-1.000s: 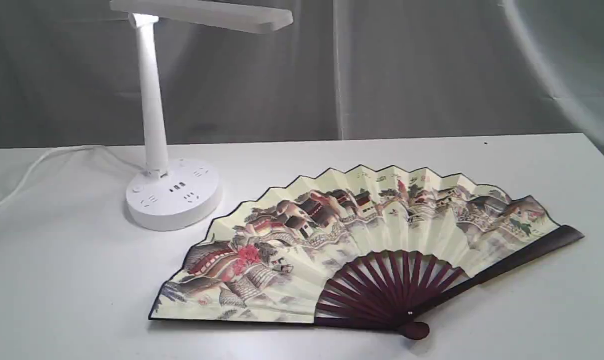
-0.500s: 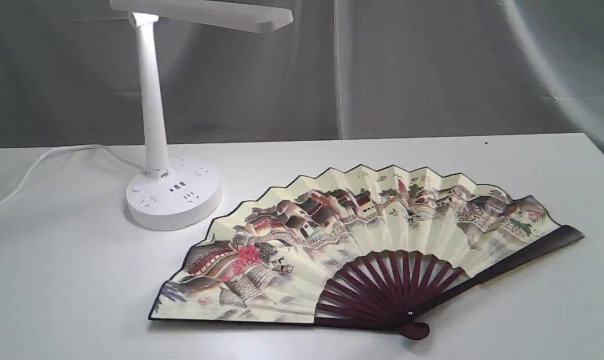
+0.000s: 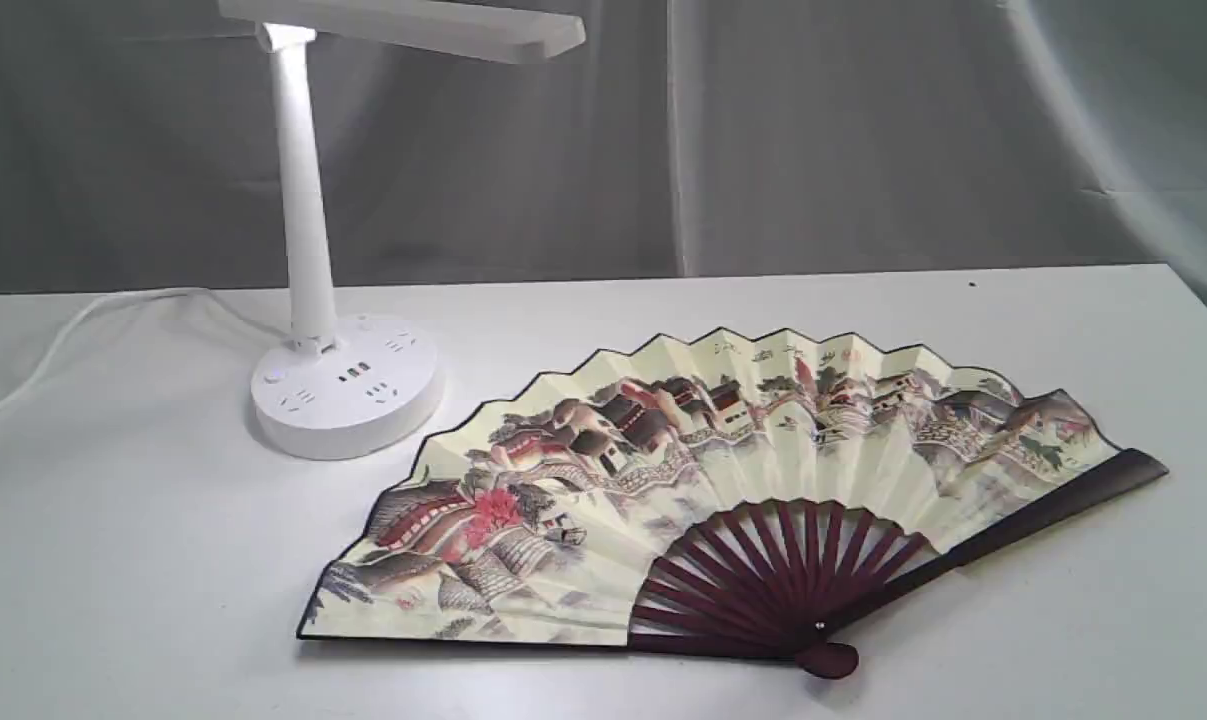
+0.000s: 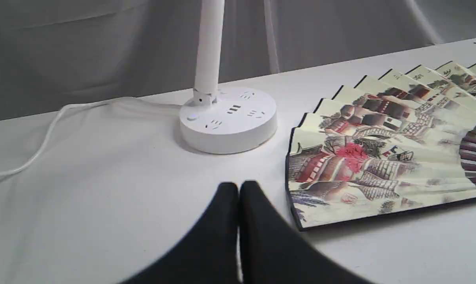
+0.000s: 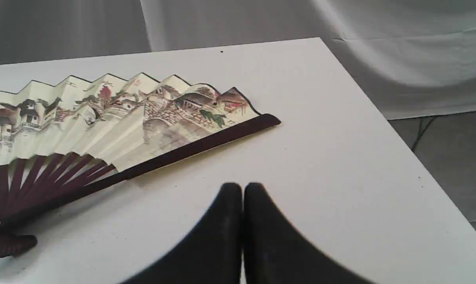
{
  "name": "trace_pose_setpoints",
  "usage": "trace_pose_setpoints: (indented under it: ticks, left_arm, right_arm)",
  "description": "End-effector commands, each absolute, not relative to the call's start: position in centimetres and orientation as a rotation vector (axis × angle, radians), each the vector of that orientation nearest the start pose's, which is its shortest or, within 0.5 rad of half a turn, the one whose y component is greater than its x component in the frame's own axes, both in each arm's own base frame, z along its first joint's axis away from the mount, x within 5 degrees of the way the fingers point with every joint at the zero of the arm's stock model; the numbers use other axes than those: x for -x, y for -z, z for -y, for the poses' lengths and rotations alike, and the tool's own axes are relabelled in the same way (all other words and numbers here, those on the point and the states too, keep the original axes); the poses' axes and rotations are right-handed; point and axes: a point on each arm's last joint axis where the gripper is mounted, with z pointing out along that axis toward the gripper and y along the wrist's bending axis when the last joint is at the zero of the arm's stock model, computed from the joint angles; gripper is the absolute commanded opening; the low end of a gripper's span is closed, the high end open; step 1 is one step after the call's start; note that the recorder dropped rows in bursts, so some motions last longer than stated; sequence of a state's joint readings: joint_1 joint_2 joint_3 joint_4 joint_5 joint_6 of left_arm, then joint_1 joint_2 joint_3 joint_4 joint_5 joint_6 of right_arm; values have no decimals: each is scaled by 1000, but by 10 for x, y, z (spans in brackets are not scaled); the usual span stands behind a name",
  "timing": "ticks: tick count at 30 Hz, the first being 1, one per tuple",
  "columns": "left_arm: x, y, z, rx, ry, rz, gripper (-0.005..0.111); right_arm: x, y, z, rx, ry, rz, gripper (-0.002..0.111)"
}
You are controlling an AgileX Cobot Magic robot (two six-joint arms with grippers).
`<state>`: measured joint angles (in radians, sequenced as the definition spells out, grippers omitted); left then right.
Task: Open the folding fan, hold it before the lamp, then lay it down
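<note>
The folding fan [image 3: 723,480] lies spread open and flat on the white table, painted side up, its maroon ribs meeting at a pivot near the front edge. The white lamp [image 3: 308,250] stands behind its left end, round socket base on the table. Neither gripper shows in the exterior view. In the left wrist view my left gripper [image 4: 238,187] is shut and empty, hovering short of the fan [image 4: 383,146] and the lamp base [image 4: 228,120]. My right gripper [image 5: 242,188] is also shut on nothing, well short of the fan.
A white power cord [image 3: 73,335] runs from the lamp base off to the left. The table's right edge [image 5: 399,134] drops to a grey floor. A grey curtain hangs behind the table.
</note>
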<state>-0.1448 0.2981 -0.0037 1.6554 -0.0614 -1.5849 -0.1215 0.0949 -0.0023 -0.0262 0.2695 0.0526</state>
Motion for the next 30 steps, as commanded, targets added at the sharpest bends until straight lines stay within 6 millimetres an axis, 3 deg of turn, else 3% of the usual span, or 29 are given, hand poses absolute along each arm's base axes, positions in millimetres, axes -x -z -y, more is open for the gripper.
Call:
trace_pose_setpoints:
  ticks: [1,16,19,25,30]
  left_arm:
    - [-78,-193,17,-221,119,-1769,0]
    - [-78,-193,17,-221,119,-1769,0]
    - [-79,-193,10,-204,25,-1764,0]
    - [-79,-196,-17,11,-242,-1751,0]
    - [-71,-192,-42,324,-400,-1777,0]
  right_arm:
    - [-61,-183,8,-147,62,-1843,0]
    - [-61,-183,8,-150,59,-1843,0]
    - [-61,-183,8,-150,59,-1843,0]
    - [-61,-183,8,-153,56,-1843,0]
    - [-61,-183,8,-153,56,-1843,0]
